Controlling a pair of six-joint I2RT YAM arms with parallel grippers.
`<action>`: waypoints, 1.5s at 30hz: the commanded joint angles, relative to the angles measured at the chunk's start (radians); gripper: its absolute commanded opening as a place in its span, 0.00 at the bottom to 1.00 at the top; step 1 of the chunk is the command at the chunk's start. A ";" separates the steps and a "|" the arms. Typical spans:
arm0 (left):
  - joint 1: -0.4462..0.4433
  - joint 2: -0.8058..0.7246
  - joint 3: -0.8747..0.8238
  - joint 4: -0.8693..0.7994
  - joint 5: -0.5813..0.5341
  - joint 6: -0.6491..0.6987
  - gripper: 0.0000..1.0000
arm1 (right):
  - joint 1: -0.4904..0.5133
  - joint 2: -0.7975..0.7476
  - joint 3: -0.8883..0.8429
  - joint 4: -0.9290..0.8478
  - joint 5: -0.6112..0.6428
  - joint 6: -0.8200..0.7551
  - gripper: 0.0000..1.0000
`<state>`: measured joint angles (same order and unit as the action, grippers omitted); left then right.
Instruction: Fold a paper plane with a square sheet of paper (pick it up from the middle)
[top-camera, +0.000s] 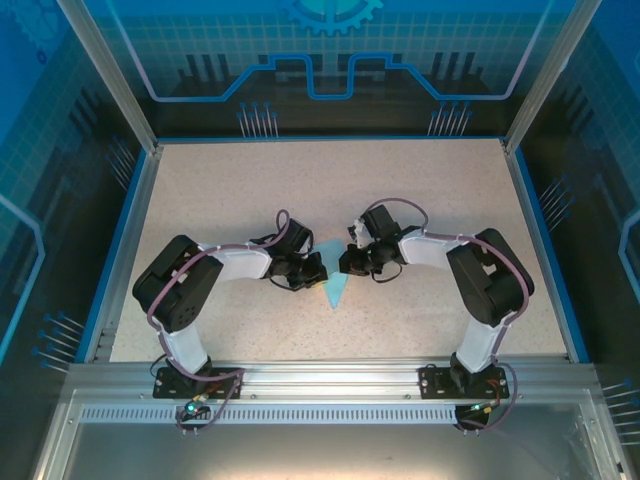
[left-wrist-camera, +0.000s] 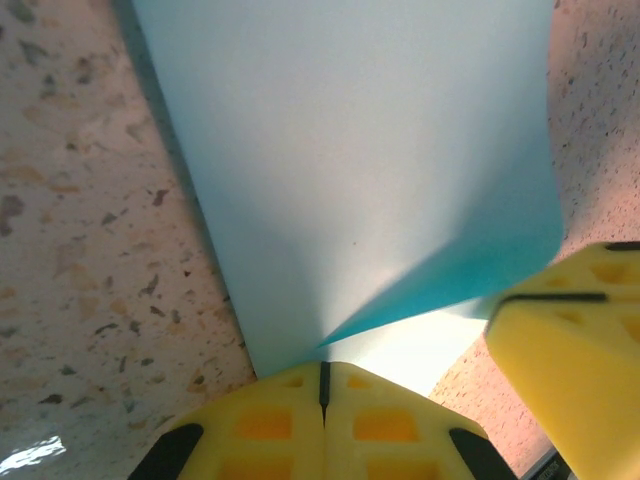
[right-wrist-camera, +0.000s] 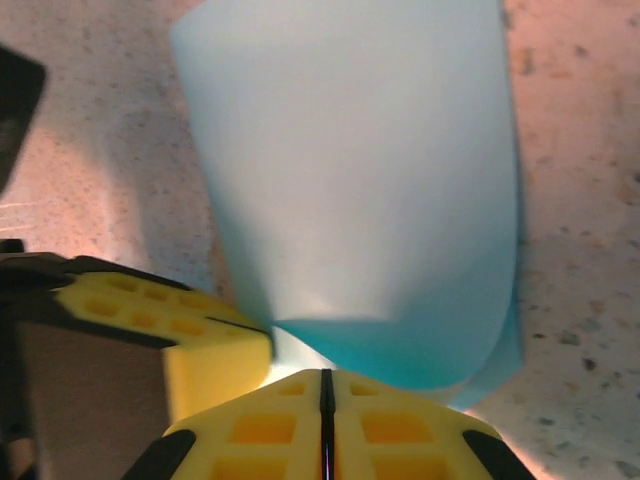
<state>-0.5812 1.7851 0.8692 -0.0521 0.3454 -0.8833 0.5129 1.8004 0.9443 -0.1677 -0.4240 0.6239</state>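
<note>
Left pincer (left-wrist-camera: 323, 378) and right pincer (right-wrist-camera: 325, 388) clench paper plane (top-camera: 334, 292) (long axis far-to-near, tip nearward).

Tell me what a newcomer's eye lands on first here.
The light-blue paper, partly folded, lies in the middle of the speckled table between the two arms. The left gripper and right gripper meet there, yellow fingers closed, each pinching a lifted, curling part of the sheet.

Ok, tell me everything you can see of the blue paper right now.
The paper is thin, plain light blue and unmarked. From above it shows as a narrow wedge pointing toward the arm bases, on the speckled table. The left tool and right tool are each shut on its edge. It bows up between them, with a darker bent-over flap.
</note>
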 joint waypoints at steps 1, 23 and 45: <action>-0.006 0.023 0.002 -0.095 -0.042 0.021 0.02 | -0.028 0.038 0.005 -0.025 0.024 -0.016 0.09; -0.008 0.012 0.005 -0.105 -0.040 0.030 0.02 | -0.009 -0.077 0.021 -0.034 0.024 -0.084 0.10; -0.012 -0.057 0.040 -0.039 -0.007 0.073 0.13 | 0.026 0.039 -0.059 0.070 0.086 0.062 0.08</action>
<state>-0.5850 1.7802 0.8825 -0.0753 0.3439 -0.8364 0.5354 1.8217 0.9146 -0.1173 -0.3931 0.6334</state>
